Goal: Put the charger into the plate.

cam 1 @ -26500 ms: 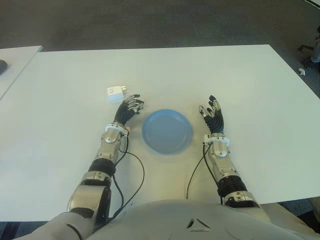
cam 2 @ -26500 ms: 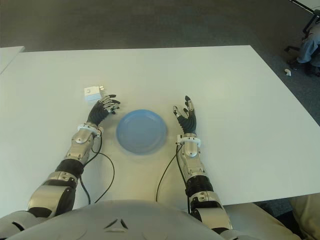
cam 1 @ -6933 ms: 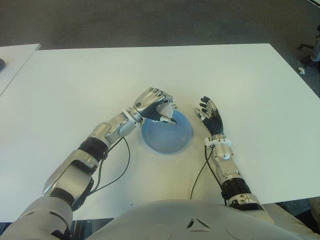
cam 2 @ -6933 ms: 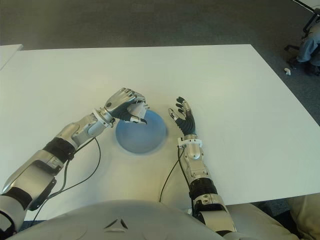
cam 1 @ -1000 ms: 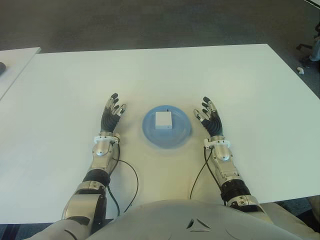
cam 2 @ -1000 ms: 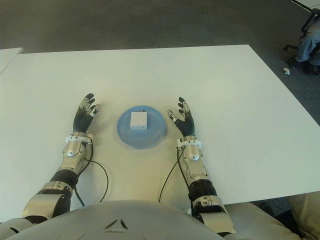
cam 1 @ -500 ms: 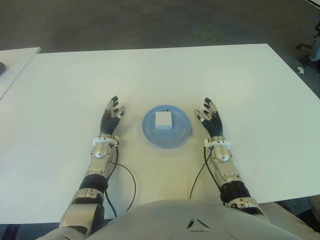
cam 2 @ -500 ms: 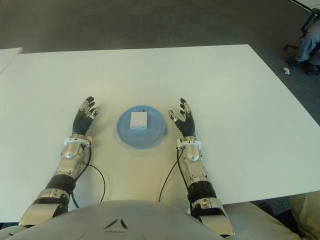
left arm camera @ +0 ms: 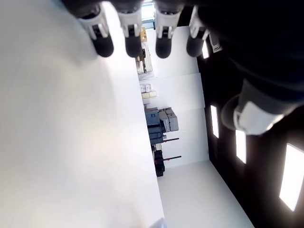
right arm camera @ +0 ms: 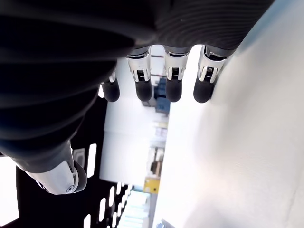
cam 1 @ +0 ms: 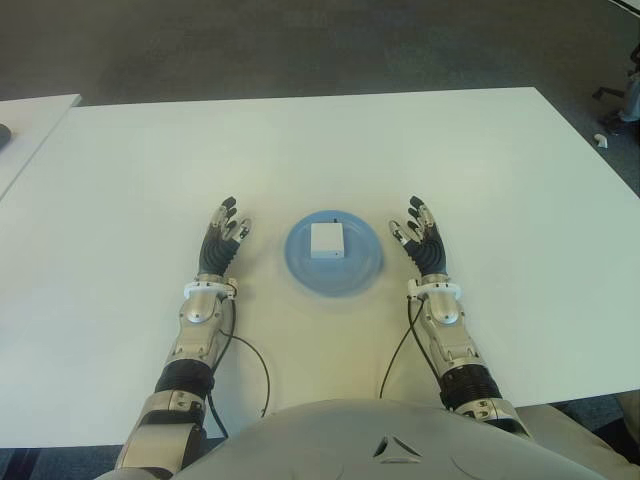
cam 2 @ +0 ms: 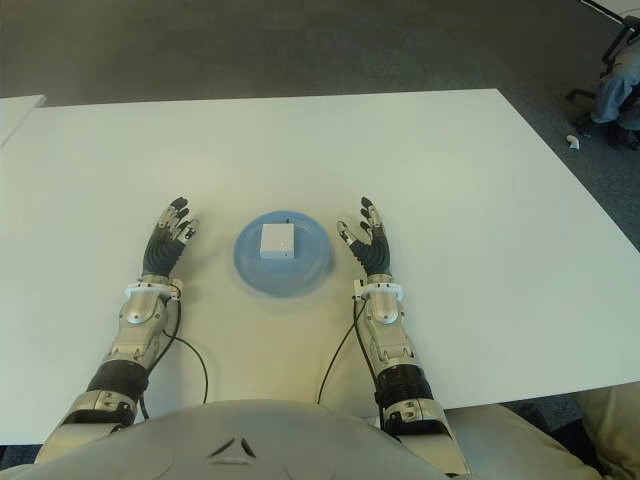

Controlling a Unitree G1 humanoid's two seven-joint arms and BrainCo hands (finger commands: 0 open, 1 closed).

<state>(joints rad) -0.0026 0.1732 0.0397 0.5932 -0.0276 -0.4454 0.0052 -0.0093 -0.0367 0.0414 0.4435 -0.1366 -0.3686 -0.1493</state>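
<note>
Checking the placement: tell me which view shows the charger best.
Either eye view: the white charger lies in full sight inside the blue plate, between the open left hand and right hand. Neither wrist view shows it.

Eye views: even, bright overhead light on the matte white rectangular table; shadows faint and short; dark grey carpeted floor dim. No glare, focus sharp. Wrist views: strong contrast, the black-fingered robot hands nearly silhouetted against blown-out white; bright rectangular ceiling light panels glare. Background room soft, possibly out of focus.
</note>
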